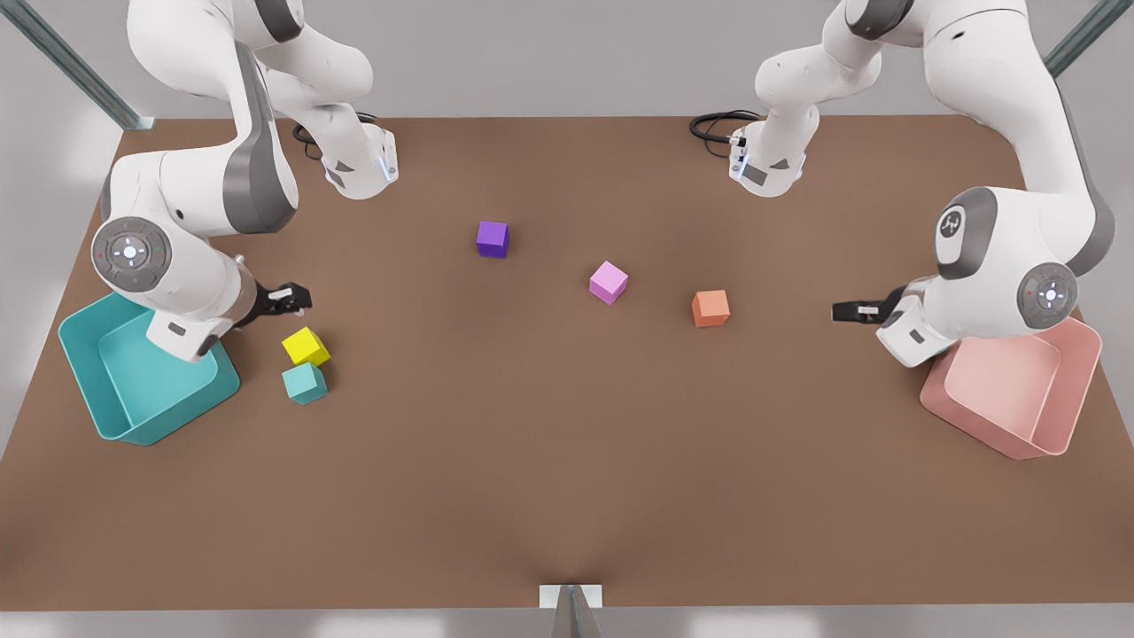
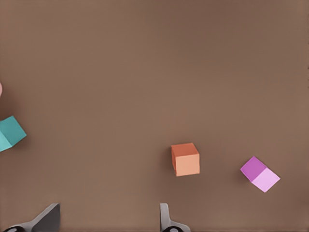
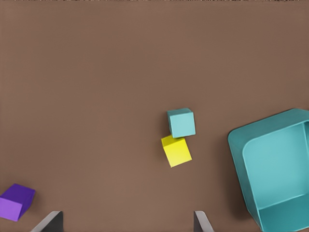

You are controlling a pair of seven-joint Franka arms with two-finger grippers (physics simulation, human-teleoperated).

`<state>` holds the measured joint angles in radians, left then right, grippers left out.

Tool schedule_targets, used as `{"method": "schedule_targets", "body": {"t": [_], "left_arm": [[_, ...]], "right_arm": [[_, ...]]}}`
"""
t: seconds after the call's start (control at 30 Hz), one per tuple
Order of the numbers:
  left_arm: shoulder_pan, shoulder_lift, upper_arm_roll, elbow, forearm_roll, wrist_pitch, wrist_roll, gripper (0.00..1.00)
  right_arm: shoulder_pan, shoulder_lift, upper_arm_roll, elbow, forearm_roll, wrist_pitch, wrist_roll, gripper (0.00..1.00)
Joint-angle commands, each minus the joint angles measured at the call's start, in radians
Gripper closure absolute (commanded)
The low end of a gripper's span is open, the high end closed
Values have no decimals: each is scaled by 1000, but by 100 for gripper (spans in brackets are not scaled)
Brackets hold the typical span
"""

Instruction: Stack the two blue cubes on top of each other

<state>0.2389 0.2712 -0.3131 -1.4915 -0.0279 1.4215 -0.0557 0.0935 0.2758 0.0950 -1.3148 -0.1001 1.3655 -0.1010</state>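
Right tool (image 1: 288,299), fingers apart, hovers near the surface (image 1: 567,496) edge at the front view's left, close to one blue cube (image 1: 305,383) just beside a yellow cube (image 1: 306,346), so grip it on faces clear of the yellow; left tool (image 1: 855,310), likewise apart, waits near the opposite edge by the other blue cube (image 2: 9,133).

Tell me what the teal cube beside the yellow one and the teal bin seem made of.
Teal cube: matte, flat colour, no glints, crisp edges; likely painted wood or foam, left open. Teal bin: thin walls, rounded corners, soft sheen; probably moulded plastic. Right gripper hovers open near both; left gripper waits open by the pink bin.
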Motion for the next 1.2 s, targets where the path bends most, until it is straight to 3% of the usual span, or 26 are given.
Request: {"method": "schedule_targets", "body": {"t": [0.0,0.1,0.13,0.33,0.4,0.67,0.8,1.17], "left_arm": [[2,0,-1,0,2,-13,-29,0],[2,2,-1,8,2,-13,-29,0],[2,0,-1,8,2,-13,-29,0],[-1,-1,-3,43,6,-13,-30,0],[2,-1,-1,43,5,-13,-30,0],[-3,3,-3,40,0,-38,-32,0],[8,5,3,40,5,-38,-30,0],[16,13,5,36,6,-72,-46,0]], "right_arm": [[0,-1,0,0,-1,24,-48,0],[11,14,6,-9,-41,21,-85,0],[12,80,8,3,-46,46,-91,0],[-129,327,2,-41,-59,392,-218,0],[-167,335,2,-121,-56,539,-270,0],[-178,301,3,-271,-47,589,-270,0],[-190,229,3,-442,-46,774,-270,0],[-202,241,2,-523,-44,830,-267,0]]}}
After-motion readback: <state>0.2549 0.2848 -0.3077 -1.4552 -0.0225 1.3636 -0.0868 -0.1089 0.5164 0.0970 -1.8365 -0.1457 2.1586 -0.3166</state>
